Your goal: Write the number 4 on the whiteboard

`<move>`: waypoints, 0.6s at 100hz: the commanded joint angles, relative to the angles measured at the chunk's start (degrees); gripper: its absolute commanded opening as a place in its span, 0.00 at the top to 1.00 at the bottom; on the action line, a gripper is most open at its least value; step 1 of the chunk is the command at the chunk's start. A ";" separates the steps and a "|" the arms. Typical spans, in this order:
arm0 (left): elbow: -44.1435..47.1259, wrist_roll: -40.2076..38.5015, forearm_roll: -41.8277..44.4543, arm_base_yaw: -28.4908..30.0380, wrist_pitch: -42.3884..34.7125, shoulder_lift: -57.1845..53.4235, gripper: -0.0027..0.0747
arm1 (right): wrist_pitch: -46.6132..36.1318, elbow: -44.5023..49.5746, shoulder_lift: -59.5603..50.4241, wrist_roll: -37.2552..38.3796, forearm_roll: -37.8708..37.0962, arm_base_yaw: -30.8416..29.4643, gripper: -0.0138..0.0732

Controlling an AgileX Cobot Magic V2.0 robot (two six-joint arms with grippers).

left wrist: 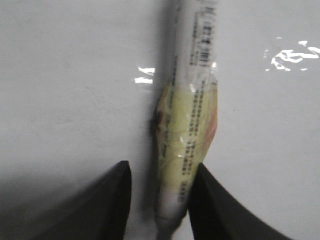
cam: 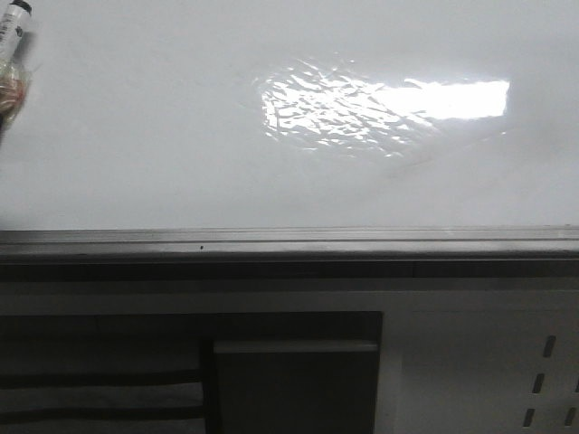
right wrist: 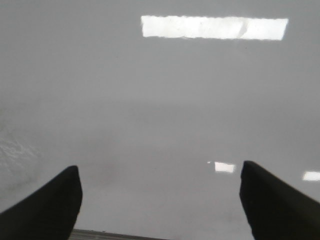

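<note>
The whiteboard [cam: 181, 136] fills the front view, glossy white with a rippled light reflection and a grey edge rail [cam: 271, 240] along its near side. No number 4 shows on it. A white marker [left wrist: 187, 125] wrapped in yellowish tape lies on the board; it also shows at the far left corner of the front view [cam: 14, 27]. My left gripper [left wrist: 161, 190] straddles the marker: one finger touches it, the other stands off with a gap. My right gripper [right wrist: 160, 200] is wide open and empty over bare board near the rail. Neither gripper shows in the front view.
Below the rail is a dark-panelled cabinet [cam: 289, 380] with a white perforated panel [cam: 543, 380] at the right. The light reflection [cam: 380, 104] lies on the board's right of centre.
</note>
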 commanded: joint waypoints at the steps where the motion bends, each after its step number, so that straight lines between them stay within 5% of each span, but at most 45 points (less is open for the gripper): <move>1: -1.53 -0.08 -0.53 -0.29 -3.80 0.16 0.78 | -4.41 -1.88 0.84 -0.33 -0.32 -0.28 0.18; 30: -2.77 -0.08 -0.53 -0.29 -1.34 0.06 0.96 | -3.34 -3.29 0.93 -0.33 0.23 -0.28 0.18; 45: -9.11 0.22 -0.01 -0.79 12.85 0.06 0.99 | 7.09 -9.94 2.81 -0.33 2.06 -0.28 0.18; 60: -18.76 11.43 -0.30 -4.37 31.85 0.06 0.99 | 19.46 -18.48 8.11 -1.68 3.60 -0.28 0.18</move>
